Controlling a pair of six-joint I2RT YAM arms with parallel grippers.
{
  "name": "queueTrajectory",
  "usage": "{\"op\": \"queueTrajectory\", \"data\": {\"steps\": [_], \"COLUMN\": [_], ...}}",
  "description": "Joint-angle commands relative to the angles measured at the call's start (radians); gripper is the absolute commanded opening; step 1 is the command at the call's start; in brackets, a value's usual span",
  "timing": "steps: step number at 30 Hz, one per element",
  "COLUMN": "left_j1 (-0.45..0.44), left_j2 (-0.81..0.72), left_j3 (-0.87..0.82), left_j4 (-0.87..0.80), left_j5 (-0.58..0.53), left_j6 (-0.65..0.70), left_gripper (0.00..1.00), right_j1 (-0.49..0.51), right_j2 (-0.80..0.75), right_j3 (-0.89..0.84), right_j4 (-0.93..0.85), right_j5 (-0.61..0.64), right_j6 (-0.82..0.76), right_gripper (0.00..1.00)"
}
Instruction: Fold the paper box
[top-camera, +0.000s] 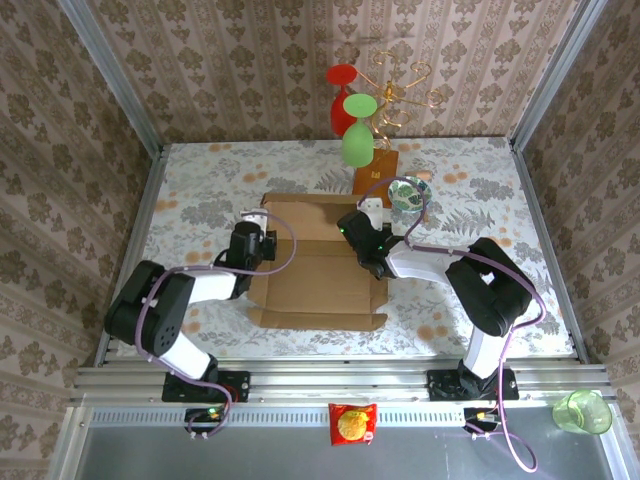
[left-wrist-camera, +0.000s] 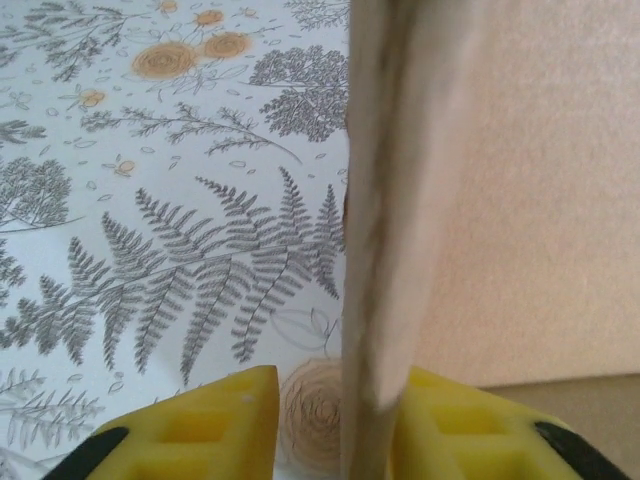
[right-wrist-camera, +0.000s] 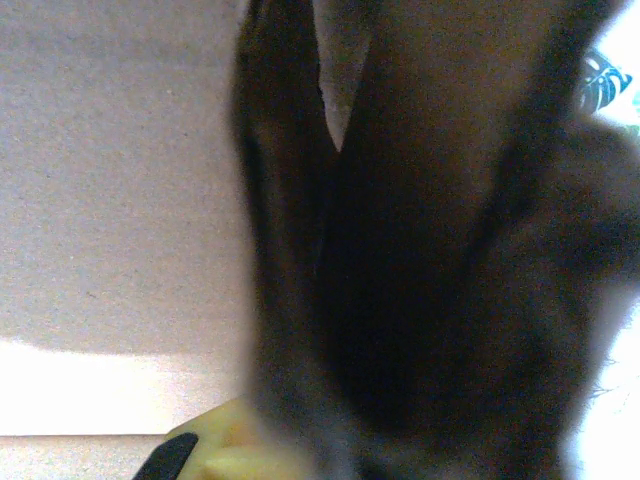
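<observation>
The paper box (top-camera: 315, 270), tan corrugated cardboard, lies in the middle of the table with its side walls partly raised. My left gripper (top-camera: 266, 240) is at its left wall. In the left wrist view that wall (left-wrist-camera: 385, 230) stands upright between the yellow fingers (left-wrist-camera: 220, 420). It rests against the right one with a gap to the left one, so the left gripper (left-wrist-camera: 335, 398) is open. My right gripper (top-camera: 354, 228) is at the box's right wall, shut on a dark, blurred flap (right-wrist-camera: 400, 260) that hides most of its jaws. One yellow finger (right-wrist-camera: 215, 450) shows.
A wire glass stand (top-camera: 395, 95) with a red glass (top-camera: 342, 100) and a green glass (top-camera: 358, 135) stands at the back on an orange-brown base (top-camera: 376, 185). A patterned bowl stands beside it. A snack packet (top-camera: 353, 423) and a green cup (top-camera: 582, 411) sit in front of the rail.
</observation>
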Motion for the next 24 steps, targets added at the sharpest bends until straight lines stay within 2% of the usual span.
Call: {"op": "queueTrajectory", "data": {"steps": [1, 4, 7, 12, 16, 20, 24], "left_j1": [0.008, 0.02, 0.04, 0.09, 0.091, 0.086, 0.073], "left_j2": [-0.129, -0.211, -0.249, -0.2, -0.142, -0.067, -0.014], "left_j3": [-0.017, -0.01, -0.001, 0.055, 0.104, 0.158, 0.175], "left_j4": [-0.028, -0.104, -0.13, -0.183, -0.176, -0.166, -0.158], "left_j5": [0.061, 0.116, 0.17, 0.186, 0.191, 0.165, 0.077], "left_j6": [-0.027, -0.041, -0.033, -0.011, 0.012, 0.013, 0.006], "left_gripper": [0.41, 0.48, 0.51, 0.51, 0.5, 0.42, 0.21], "right_j1": [-0.008, -0.009, -0.009, -0.009, -0.009, -0.009, -0.008], "right_j2": [-0.006, -0.002, -0.001, -0.002, -0.002, -0.001, -0.002], "right_j3": [0.011, 0.011, 0.013, 0.013, 0.009, 0.006, 0.002], "right_j4": [-0.075, -0.072, -0.07, -0.067, -0.061, -0.054, -0.047], "right_j5": [0.029, 0.027, 0.024, 0.013, 0.005, 0.004, 0.007], "right_j6": [0.015, 0.022, 0.026, 0.028, 0.024, 0.021, 0.019], "right_gripper": [0.0, 0.0, 0.0, 0.0, 0.0, 0.0, 0.0]}}
